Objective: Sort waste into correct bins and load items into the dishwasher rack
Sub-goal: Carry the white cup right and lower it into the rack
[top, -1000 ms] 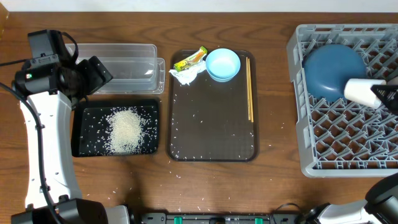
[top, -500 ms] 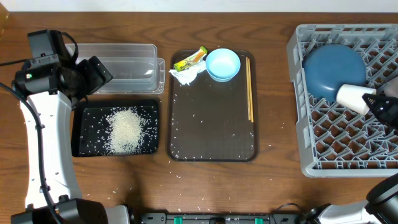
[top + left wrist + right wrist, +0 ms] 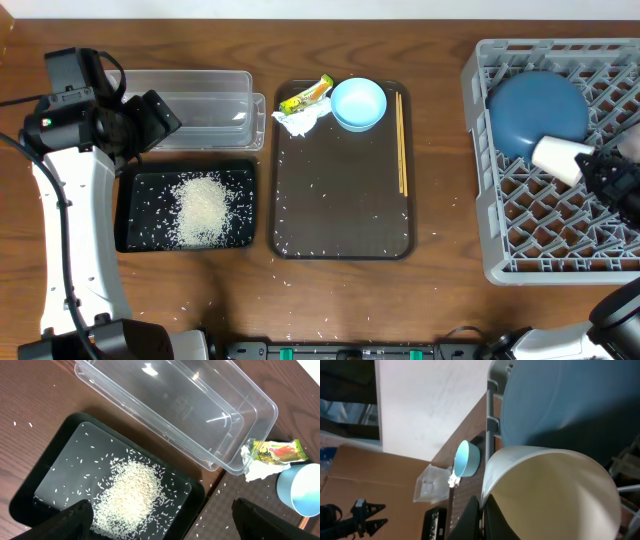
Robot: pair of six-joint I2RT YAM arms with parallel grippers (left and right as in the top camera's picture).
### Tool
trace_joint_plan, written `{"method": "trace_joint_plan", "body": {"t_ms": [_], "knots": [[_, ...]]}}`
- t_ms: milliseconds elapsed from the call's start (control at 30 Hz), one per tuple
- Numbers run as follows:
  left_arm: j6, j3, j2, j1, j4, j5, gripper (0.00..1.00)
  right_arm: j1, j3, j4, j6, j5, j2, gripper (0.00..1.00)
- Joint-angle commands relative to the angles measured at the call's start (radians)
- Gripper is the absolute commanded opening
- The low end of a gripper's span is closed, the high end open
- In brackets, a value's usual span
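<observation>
Overhead straight down on table (image 3: 440,60), left wrist over black tray (image 3: 65,465), right wrist against cup (image 3: 555,495), light blue bowl (image 3: 358,103) shared

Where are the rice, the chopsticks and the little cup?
rice heap (image 3: 203,208): overhead view, centre of the pile.
chopsticks (image 3: 402,140): overhead view, halfway along them.
cup (image 3: 556,157): overhead view, its outer side wall.
</observation>
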Motion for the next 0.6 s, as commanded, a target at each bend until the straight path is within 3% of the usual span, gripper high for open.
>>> {"method": "trace_joint_plan", "body": {"t_ms": [0, 200, 367, 567], "knots": [[0.006, 0.022, 0.000, 0.003, -0.003, -0.005, 0.92, -0.003, -0.009, 0.012, 0.014, -0.022, 0.041, 0.01], [0.006, 0.022, 0.000, 0.003, -0.003, -0.005, 0.92, -0.005, -0.009, 0.023, 0.028, 0.012, 0.113, 0.01], [0.006, 0.023, 0.000, 0.003, -0.003, -0.005, 0.92, -0.026, -0.008, -0.002, 0.101, 0.177, 0.111, 0.01], [0.006, 0.022, 0.000, 0.003, -0.003, -0.005, 0.92, -0.090, -0.008, -0.054, 0.104, 0.225, 0.092, 0.01]]}}
